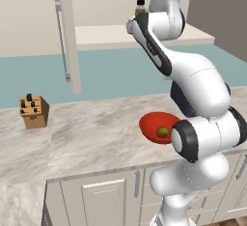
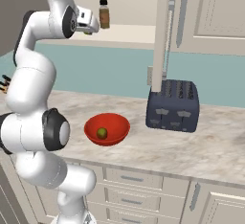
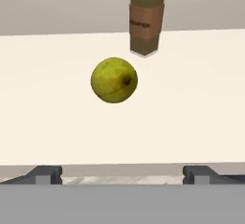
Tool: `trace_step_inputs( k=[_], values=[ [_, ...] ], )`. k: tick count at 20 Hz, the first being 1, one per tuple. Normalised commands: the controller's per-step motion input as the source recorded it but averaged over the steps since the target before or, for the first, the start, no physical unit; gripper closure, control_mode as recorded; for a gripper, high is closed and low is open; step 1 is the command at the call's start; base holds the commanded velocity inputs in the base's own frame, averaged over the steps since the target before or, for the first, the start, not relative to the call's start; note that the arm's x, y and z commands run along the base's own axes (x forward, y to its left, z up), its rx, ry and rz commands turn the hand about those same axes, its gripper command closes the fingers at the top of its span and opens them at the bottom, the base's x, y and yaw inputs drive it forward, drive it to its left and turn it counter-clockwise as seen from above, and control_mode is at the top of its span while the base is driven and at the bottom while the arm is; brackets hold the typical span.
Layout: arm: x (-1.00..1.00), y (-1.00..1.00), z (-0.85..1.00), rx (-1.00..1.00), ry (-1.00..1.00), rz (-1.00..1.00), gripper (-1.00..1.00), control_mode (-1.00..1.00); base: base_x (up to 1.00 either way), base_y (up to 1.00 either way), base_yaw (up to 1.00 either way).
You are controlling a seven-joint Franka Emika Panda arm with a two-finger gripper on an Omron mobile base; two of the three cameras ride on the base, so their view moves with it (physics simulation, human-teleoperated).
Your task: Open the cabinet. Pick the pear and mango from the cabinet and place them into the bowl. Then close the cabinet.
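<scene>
Reaching up to the pale shelf (image 3: 201, 98) of the open cabinet (image 1: 67, 32), the gripper (image 3: 122, 173) stands with fingers spread wide and nothing between them. The hand view shows a rounded yellow-green fruit, the pear (image 3: 114, 80) (seen end-on), lying alone on the smooth shelf, clear room on either side, near a brown labelled bottle (image 3: 147, 19) behind it. Both base views show the glossy red bowl (image 2: 106, 128) on the marbled counter (image 1: 87, 133) holding a small greenish fruit, apparently the mango (image 2: 102, 132). The dark toaster (image 2: 172, 105) stands near the bowl, apart from it.
</scene>
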Motion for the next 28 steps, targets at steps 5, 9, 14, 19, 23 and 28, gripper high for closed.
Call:
trace_step_inputs(
  k=[5, 9, 14, 19, 23, 28],
  values=[
    [0.42, 0.05, -0.05, 0.00, 0.00, 0.00, -1.00, -1.00, 0.00, 0.00, 0.00],
    [0.50, 0.00, 0.00, 0.00, 0.01, 0.00, -1.00, -1.00, 0.00, 0.00, 0.00],
    [0.46, 0.06, 0.00, 0.00, 0.01, 0.00, -1.00, -1.00, 0.00, 0.00, 0.00],
    [0.40, 0.05, 0.00, 0.00, 0.05, 0.00, -1.00, -1.00, 0.00, 0.00, 0.00],
    [0.38, 0.00, 0.00, 0.00, 0.06, 0.00, -1.00, -1.00, 0.00, 0.00, 0.00],
    [0.25, 0.00, 0.00, 0.00, 0.02, 0.00, -1.00, -1.00, 0.00, 0.00, 0.00]
  ],
)
